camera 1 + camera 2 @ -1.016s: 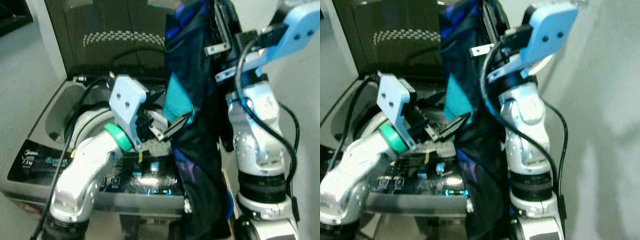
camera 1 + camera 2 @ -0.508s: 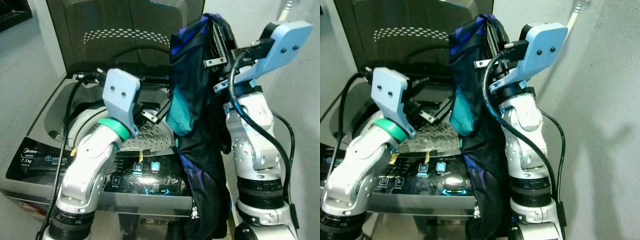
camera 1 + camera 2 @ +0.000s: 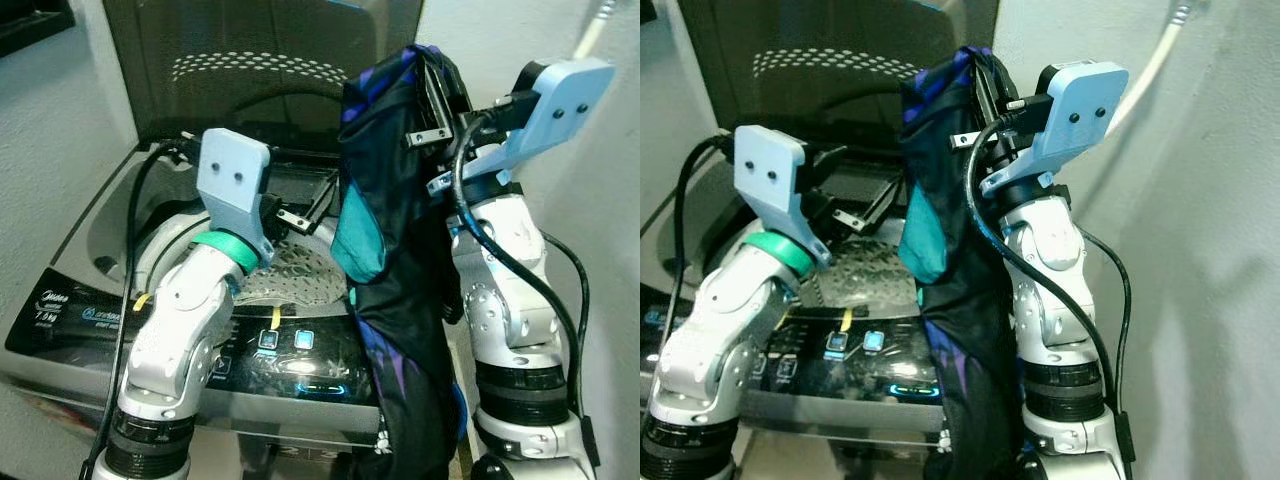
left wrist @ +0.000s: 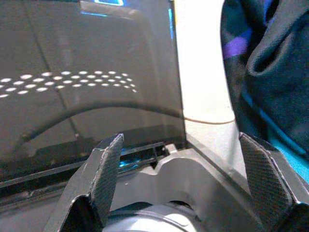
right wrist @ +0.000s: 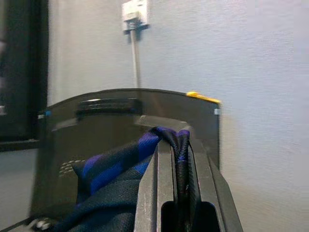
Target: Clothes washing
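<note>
Here one washing machine (image 3: pixel 90 310) stands with its lid (image 3: pixel 260 60) up. The right hand (image 3: pixel 985 85) pinches one dark garment (image 3: pixel 395 300), hanging beside the drum (image 3: pixel 290 270). The left hand (image 3: pixel 310 205), fingers spread and empty, has moved away from the cloth.

Bright, even light (slightly soft focus), panel (image 3: pixel 300 372) glare.

A dark navy garment (image 3: pixel 400 300) with purple streaks and a teal patch hung lengthwise, pinched at its top by the right end effector (image 3: pixel 432 100), draping past the front of the washing machine (image 3: pixel 90 300). The machine's tinted lid (image 3: pixel 260 70) stood upright, its perforated drum (image 3: pixel 295 275) exposed.
</note>
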Controlling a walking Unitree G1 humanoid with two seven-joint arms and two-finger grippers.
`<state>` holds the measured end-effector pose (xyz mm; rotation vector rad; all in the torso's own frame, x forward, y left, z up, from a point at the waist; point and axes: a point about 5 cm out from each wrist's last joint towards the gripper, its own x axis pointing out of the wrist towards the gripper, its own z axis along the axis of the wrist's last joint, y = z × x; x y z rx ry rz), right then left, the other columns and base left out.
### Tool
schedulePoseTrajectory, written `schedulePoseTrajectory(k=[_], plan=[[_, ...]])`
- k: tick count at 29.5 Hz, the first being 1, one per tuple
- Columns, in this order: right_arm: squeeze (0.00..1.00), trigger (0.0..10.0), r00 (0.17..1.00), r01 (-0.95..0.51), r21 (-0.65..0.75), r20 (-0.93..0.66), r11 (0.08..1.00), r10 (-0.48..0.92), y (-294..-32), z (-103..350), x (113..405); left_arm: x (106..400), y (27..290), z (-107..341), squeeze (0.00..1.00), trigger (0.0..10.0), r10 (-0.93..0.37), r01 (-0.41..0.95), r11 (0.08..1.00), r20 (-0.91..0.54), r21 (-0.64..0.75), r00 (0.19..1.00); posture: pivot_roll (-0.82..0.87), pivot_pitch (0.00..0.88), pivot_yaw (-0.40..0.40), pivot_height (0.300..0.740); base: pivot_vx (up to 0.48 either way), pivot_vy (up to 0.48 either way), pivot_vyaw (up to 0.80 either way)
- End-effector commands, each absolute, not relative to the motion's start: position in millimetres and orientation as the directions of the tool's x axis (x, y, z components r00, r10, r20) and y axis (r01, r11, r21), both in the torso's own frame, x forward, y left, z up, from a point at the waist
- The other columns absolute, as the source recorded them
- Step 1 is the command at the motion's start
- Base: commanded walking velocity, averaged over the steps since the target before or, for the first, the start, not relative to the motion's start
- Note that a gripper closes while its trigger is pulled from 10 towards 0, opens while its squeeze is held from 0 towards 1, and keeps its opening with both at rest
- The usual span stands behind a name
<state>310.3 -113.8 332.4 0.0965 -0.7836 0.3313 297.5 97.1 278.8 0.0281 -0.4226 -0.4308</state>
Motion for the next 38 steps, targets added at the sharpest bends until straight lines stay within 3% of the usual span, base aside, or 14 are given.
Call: schedulePoseTrajectory(k=[1,11,22,24,25,26,29,32,33,35,37,38], plan=[[0.0,10.0,0.649,-0.334,-0.047,0.713,0.942,0.265,-110.7,333.2,307.9,299.5,99.1,275.2,0.0,10.0,-0.404,0.393,0.913,0.371,0.11,0.836,0.08,0.0,0.027,0.74,0.0,0.48,0.0],[0.0,10.0,0.651,-0.327,-0.051,0.711,0.943,0.265,-110.9,332.7,308.0,299.5,99.2,275.1,0.0,10.0,-0.401,0.384,0.915,0.372,0.122,0.837,0.08,0.0,0.032,0.74,0.0,0.45,0.0],[0.0,10.0,0.656,-0.315,-0.056,0.708,0.948,0.259,-111.4,330.8,306.9,299.6,94.3,274.3,0.0,10.0,-0.449,0.446,0.89,0.352,0.095,0.822,0.07,0.0,0.038,0.74,0.0,0.0,0.0],[0.0,10.0,0.655,-0.312,-0.061,0.709,0.948,0.261,-110.8,331.2,307.0,292.3,92.1,275.9,0.0,10.0,-0.563,0.566,0.818,0.333,0.096,0.757,0.07,0.0,0.037,0.74,0.0,0.0,0.0],[0.0,10.0,0.647,-0.306,-0.066,0.718,0.95,0.258,-111.2,334.7,307.4,280.5,92.1,279.0,0.0,10.0,-0.694,0.694,0.708,0.311,0.131,0.649,0.07,0.0,0.037,0.74,0.0,0.0,0.0],[0.0,10.0,0.647,-0.306,-0.066,0.718,0.95,0.258,-111.2,334.7,307.4,280.5,92.1,279.0,0.0,10.0,-0.694,0.694,0.708,0.311,0.131,0.649,0.07,0.0,0.037,0.74,0.0,0.0,0.0],[0.0,10.0,0.603,-0.297,-0.069,0.76,0.952,0.243,-115.4,354.2,308.5,265.7,93.6,283.8,0.0,10.0,-0.813,0.804,0.567,0.282,0.181,0.51,0.07,0.0,0.043,0.74,0.0,0.0,0.0],[0.0,10.0,0.576,-0.297,-0.068,0.783,0.952,0.236,-117.7,365.4,308.3,261.2,94.1,285.7,0.0,10.0,-0.841,0.831,0.523,0.276,0.19,0.466,0.07,0.0,0.043,0.74,0.0,0.0,0.0],[0.0,10.0,0.467,-0.323,-0.081,0.853,0.943,0.234,-121.7,404.2,301.0,250.2,88.1,278.3,0.0,10.0,-0.913,0.907,0.383,0.223,0.176,0.343,0.07,0.0,0.045,0.74,0.0,0.0,0.0],[0.0,10.0,0.467,-0.323,-0.081,0.853,0.943,0.234,-121.7,404.2,301.0,250.2,88.1,278.3,0.0,10.0,-0.913,0.907,0.383,0.223,0.176,0.343,0.07,0.0,0.045,0.74,0.0,0.0,0.0],[0.0,10.0,0.385,-0.363,-0.1,0.889,0.927,0.247,-121.9,428.1,291.2,246.2,79.4,266.3,0.0,10.0,-0.943,0.942,0.305,0.186,0.143,0.277,0.06,0.0,0.046,0.74,0.0,0.0,0.0],[0.0,10.0,0.385,-0.363,-0.1,0.889,0.927,0.247,-121.9,428.1,291.2,246.2,79.4,266.3,0.0,10.0,-0.943,0.942,0.305,0.186,0.143,0.277,0.06,0.0,0.046,0.74,0.0,0.0,0.0]])
